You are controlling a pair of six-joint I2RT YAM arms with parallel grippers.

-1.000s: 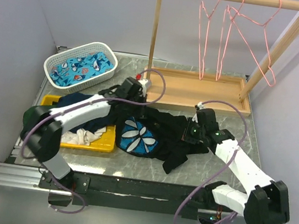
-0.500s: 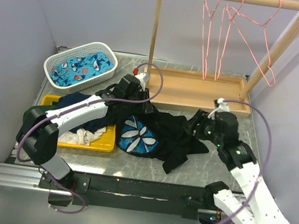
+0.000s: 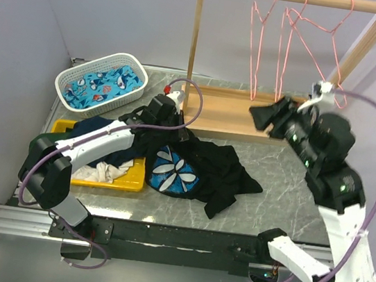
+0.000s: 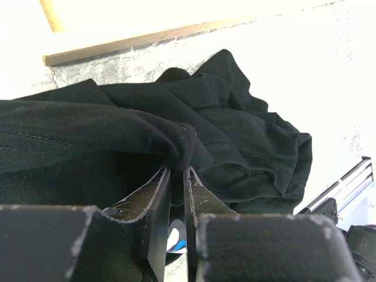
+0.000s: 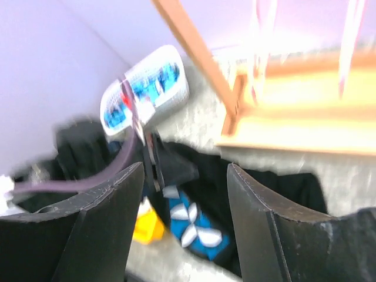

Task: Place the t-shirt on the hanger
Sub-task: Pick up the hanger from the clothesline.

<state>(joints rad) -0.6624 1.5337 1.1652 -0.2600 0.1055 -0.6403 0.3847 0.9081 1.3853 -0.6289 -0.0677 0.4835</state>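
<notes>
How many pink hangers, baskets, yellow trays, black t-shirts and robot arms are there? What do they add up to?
pink hangers: 3
white basket: 1
yellow tray: 1
black t-shirt: 1
robot arms: 2
Total: 8

A grey, stone-patterned table (image 3: 285, 197) is shown carrying four things. A white basket (image 3: 70, 81) is set at the far left corner. Nearer than it, on the left side, a yellow tray (image 3: 112, 181) is laid. A wooden rack base (image 3: 237, 116) is stood along the far edge, to the right of the basket. The black t-shirt (image 3: 212, 169) is spread crumpled at the middle, print upward, beside the tray.
</notes>
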